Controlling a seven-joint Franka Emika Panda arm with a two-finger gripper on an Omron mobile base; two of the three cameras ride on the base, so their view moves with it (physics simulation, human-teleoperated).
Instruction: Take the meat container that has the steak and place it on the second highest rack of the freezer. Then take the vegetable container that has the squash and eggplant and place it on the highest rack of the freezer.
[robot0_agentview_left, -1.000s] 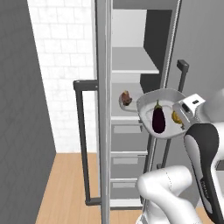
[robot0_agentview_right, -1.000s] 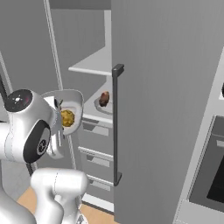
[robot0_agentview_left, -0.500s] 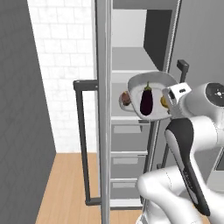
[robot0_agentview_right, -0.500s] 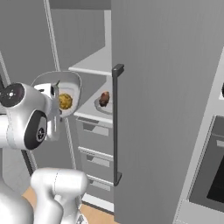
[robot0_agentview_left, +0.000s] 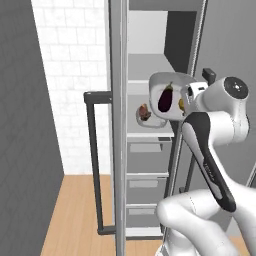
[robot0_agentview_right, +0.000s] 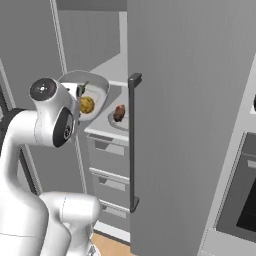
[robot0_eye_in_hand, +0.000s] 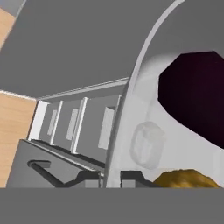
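The arm, bent sharply, holds the gripper (robot0_eye_in_hand: 113, 177) raised in front of the freezer (robot0_agentview_left: 150, 65), clamped on the tray's (robot0_agentview_left: 162, 80) thin rim. The tray is a smooth pale oval, tipped, carrying the glossy oblong eggplant (robot0_agentview_left: 165, 99) and the rounded squash (robot0_agentview_right: 87, 104).

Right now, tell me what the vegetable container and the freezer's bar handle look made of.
vegetable container: pale grey, smooth, slightly translucent walls in the hand view, so probably plastic; it carries the eggplant and the squash.
bar handle: dark, matte, square-edged, likely painted metal, though hard plastic would look the same in this rendering.
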